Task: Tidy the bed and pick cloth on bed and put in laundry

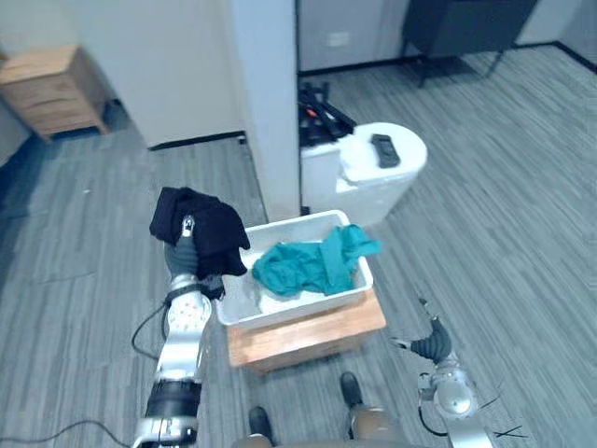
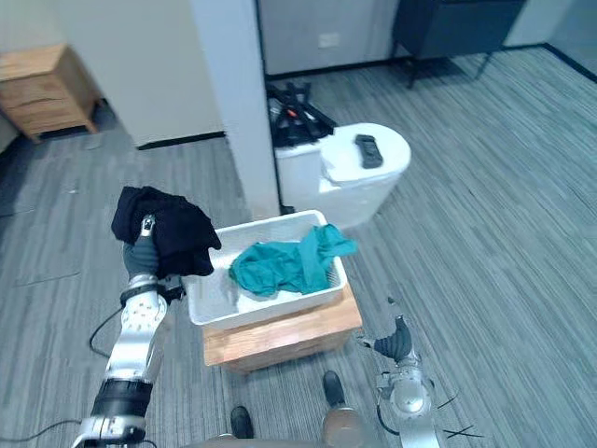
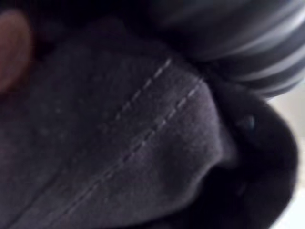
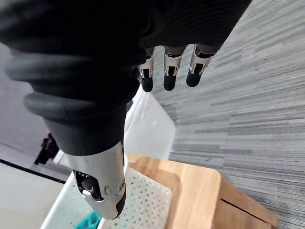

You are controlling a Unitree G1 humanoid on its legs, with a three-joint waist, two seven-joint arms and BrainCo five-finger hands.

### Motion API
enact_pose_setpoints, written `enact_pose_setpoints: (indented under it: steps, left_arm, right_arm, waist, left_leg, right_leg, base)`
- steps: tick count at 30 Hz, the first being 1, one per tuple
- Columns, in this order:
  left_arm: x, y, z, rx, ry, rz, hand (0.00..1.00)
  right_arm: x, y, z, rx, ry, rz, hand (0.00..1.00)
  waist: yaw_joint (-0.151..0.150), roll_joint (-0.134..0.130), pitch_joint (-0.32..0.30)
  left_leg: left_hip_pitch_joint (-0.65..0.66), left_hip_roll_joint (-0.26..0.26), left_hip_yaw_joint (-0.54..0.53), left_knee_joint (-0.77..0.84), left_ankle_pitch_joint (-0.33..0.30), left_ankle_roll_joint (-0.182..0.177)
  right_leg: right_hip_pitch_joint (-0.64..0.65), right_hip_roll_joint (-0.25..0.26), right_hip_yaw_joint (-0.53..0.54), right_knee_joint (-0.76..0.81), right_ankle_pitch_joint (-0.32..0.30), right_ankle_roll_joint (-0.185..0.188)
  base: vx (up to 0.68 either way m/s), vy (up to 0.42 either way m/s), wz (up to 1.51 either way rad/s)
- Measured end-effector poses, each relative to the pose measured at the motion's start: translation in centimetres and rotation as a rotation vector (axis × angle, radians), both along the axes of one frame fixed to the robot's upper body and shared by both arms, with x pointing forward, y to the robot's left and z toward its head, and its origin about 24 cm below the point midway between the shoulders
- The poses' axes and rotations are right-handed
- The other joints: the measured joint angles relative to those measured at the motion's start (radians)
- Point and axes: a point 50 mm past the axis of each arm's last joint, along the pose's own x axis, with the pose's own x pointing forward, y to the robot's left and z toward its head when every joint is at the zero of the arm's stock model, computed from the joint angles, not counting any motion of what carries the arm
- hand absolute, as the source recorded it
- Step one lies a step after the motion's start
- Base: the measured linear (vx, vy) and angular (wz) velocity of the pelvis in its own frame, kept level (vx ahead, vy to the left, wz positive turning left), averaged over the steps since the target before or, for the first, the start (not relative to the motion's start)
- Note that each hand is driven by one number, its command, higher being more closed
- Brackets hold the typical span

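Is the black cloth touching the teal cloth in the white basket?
Apart. The left eye view shows bare white basket interior between the black cloth and the teal cloth.

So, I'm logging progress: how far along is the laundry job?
Done: a teal cloth lies in the white basket. In hand: the left hand holds a black cloth up at the basket's left rim. Left: dropping it in. The right hand hangs open and idle.
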Motion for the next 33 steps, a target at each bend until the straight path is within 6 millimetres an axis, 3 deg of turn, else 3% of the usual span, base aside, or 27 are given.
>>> enact_pose_setpoints:
  steps: [5,11,12,16,26,30,33]
  left_arm:
    - [2.3,-3.1,-0.2,0.011,0.045,-0.1,1.0]
    - [4.6,-4.1,-0.6,0.062,0.125,-0.126,1.0]
    - [4.7,-4.3,-0.8,0.075,0.142,-0.136,0.0]
    - [4.6,-5.3,-2.8,0.087,0.247,-0.172,0.0]
    - [4.2,-4.8,-3.3,0.048,0.266,-0.128,0.0]
    - [2.0,-4.7,-3.3,0.005,0.202,-0.112,0.0]
    - [-0.5,-4.2,-5.1,-0.04,0.235,-0.103,0.0]
  right_arm:
    - [0.9,0.6,0.5,0.003,-0.03,0.026,0.0]
    - [3.1,1.9,2.0,0.0,-0.123,0.056,0.0]
    - [3.3,1.9,2.2,-0.003,-0.135,0.052,0.0]
    - [4.1,2.5,2.8,0.002,-0.177,0.037,0.0]
    - [3.7,2.7,1.5,0.013,-0.122,0.025,0.0]
    - [2.4,1.8,0.3,0.004,-0.062,-0.002,0.0]
    - [0.1,0.4,-1.6,0.006,0.043,-0.057,0.0]
  waist:
    - [-0.043,0.004,0.045]
    - [-0.069,0.015,0.158]
    - [-0.069,0.017,0.176]
    - [-0.067,0.035,0.214]
    - [-0.061,0.042,0.218]
    - [-0.058,0.048,0.215]
    - [-0.029,0.072,0.183]
  left_leg:
    - [-0.031,-0.009,0.038,0.001,0.0,0.001]
    - [-0.067,-0.011,0.057,0.001,0.004,0.006]
    - [-0.068,-0.01,0.057,0.001,0.004,0.007]
    - [-0.089,-0.01,0.06,0.001,0.004,0.007]
    - [-0.053,-0.009,0.051,0.033,-0.02,0.019]
    - [-0.012,-0.01,0.026,0.026,-0.03,0.015]
    - [0.009,-0.01,-0.009,0.024,-0.029,0.014]
  right_leg:
    - [-0.048,-0.003,0.04,-0.014,0.035,0.008]
    - [-0.092,-0.003,0.053,-0.015,0.048,0.015]
    - [-0.093,-0.003,0.054,-0.015,0.048,0.015]
    - [-0.115,-0.002,0.053,-0.015,0.049,0.017]
    - [-0.06,-0.007,0.045,-0.016,0.036,0.031]
    - [-0.007,-0.014,0.02,-0.016,0.013,0.038]
    - [0.038,-0.016,-0.028,-0.016,-0.001,0.025]
  base:
    - [0.03,0.009,-0.28]
    - [0.02,-0.005,-0.08]
    - [0.04,0.001,-0.02]
    - [0.08,0.004,-0.02]
    - [0.03,0.002,0.03]
    - [0.01,-0.001,0.18]
    - [0.04,-0.001,0.46]
